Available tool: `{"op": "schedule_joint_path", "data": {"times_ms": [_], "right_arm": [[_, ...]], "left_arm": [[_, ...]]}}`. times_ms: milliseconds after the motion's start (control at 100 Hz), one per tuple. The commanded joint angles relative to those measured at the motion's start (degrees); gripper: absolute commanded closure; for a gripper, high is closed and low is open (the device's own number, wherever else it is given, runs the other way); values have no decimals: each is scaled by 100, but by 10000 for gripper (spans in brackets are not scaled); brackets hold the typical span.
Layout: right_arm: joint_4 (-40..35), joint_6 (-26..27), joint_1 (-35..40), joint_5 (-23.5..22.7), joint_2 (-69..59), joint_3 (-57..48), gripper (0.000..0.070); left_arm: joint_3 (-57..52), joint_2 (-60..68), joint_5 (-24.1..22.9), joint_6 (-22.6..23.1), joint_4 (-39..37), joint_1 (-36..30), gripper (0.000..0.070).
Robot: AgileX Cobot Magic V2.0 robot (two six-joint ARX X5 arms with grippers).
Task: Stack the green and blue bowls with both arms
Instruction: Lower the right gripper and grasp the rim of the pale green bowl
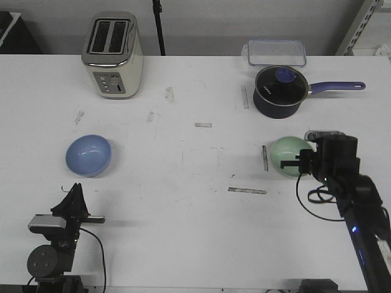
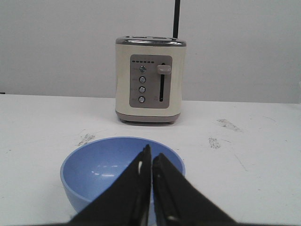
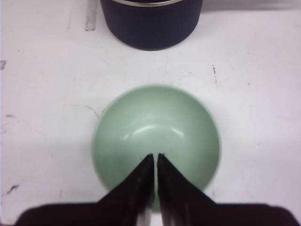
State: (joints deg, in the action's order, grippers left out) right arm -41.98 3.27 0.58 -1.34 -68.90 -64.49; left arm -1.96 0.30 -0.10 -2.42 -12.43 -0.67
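The light blue bowl sits upright on the left of the white table. My left gripper is shut and empty, a little short of the bowl's near side. In the left wrist view its tips point at the blue bowl. The mint green bowl sits upright at the right, in front of the saucepan. My right gripper is shut and empty over the bowl's near side, hiding part of it. In the right wrist view its tips hang above the inside of the green bowl.
A cream toaster stands at the back left, behind the blue bowl; it also shows in the left wrist view. A dark navy saucepan with a purple-blue handle stands just behind the green bowl. A clear lidded box is at the back.
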Motion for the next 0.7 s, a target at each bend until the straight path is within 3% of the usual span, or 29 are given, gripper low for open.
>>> {"op": "schedule_joint_path", "data": {"times_ms": [0, 170, 320, 380, 560, 630, 690], "right_arm": [[-409, 17, -50, -26, -507, -527, 693], [-922, 46, -481, -142, -1425, -1585, 691], [-964, 210, -1049, -857, -1875, -1926, 668], [-1023, 210, -1222, -1091, -2015, -1926, 590], [-1182, 138, -1541, -1106, -2332, -1906, 268], [-1187, 114, -1585, -1113, -2422, -1906, 205], [-1182, 94, -1593, -1110, -2505, -1902, 199]], "left_arm": [[127, -11, -9, 22, -70, -11, 698], [127, -11, -9, 22, -70, -11, 698], [127, -11, -9, 24, -70, -11, 698], [127, -11, -9, 22, -70, -11, 698], [127, -11, -9, 22, -70, -11, 698], [127, -11, -11, 22, -70, -11, 698], [127, -11, -9, 22, -70, -11, 698]]}}
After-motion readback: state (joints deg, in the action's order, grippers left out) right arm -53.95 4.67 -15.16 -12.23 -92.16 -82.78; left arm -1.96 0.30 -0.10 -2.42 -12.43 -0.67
